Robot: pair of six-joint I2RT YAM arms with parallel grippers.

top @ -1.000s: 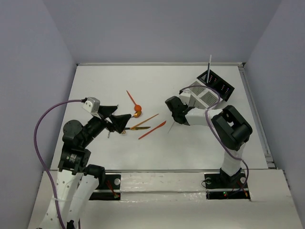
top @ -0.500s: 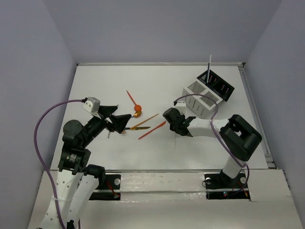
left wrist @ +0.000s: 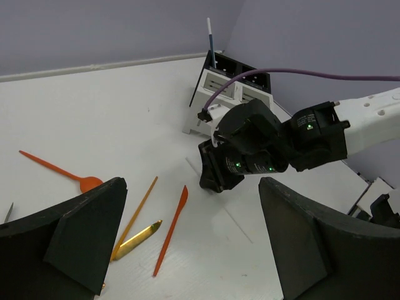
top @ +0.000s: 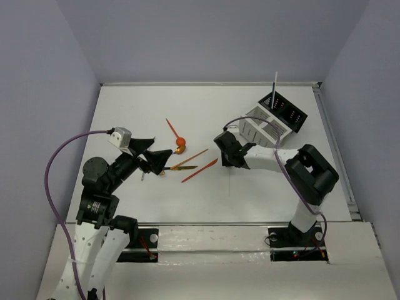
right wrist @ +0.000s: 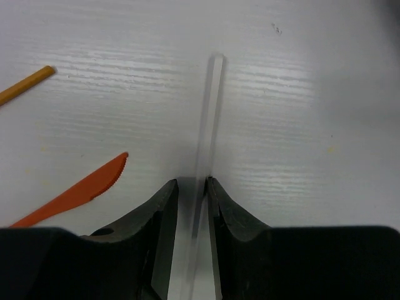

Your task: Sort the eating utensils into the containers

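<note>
An orange spoon (top: 179,139), an orange knife (top: 200,170), a gold-brown stick (top: 189,158) and a gold knife (top: 183,168) lie mid-table. A clear, thin stick (right wrist: 209,119) lies flat on the table between my right gripper's (right wrist: 192,184) fingers. It touches the right finger, with a small gap at the left one, so the gripper is narrowly open. That gripper (top: 226,162) sits low just right of the orange knife (right wrist: 75,194). My left gripper (top: 156,150) hovers wide open and empty, left of the utensils. The white caddy (top: 259,128) joins the black box (top: 287,111).
A white and blue stick (top: 275,84) stands upright in the black box. The containers stand at the back right, close behind my right arm. A purple cable loops over my right wrist (left wrist: 275,74).
My right arm reached nearer and then drew back a little, its gripper staying low by the orange knife. The left arm and the utensils other than the clear stick have not moved.
</note>
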